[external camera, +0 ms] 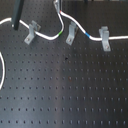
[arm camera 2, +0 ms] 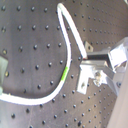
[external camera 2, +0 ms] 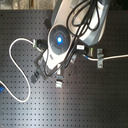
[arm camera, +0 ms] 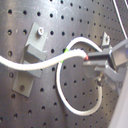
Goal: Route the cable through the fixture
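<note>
Gripping the cable just past its green band, the gripper is seen in the first wrist view with its jaws closed on the cord. In the first exterior view, the cable is held up between the left and right clips, beside the middle fixture. The cord should be lowered squarely into the fork, kept taut, and not dragged against the post.

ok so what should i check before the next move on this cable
1. jaws shut on the cable: ok
2. cable seated in middle fixture fork: not yet
3. green band in sight near jaws: ok
4. slack loop left in cable: ok
5. cable reaches right-hand clip in the first exterior view: ok
</note>
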Controlling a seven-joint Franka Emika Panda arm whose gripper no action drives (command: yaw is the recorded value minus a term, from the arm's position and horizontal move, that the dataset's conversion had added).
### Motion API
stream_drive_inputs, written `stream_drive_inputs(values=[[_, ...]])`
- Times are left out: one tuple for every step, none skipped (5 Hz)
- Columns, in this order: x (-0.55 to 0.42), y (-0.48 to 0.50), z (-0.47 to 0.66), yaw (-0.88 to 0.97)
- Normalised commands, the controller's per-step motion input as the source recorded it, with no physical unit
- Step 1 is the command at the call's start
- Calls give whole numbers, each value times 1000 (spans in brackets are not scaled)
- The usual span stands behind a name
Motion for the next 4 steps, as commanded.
stream_drive_inputs(values=[[-15, -22, 0, 154], [49, -75, -1, 91], [94, -342, 14, 391], [44, -179, 30, 666]])
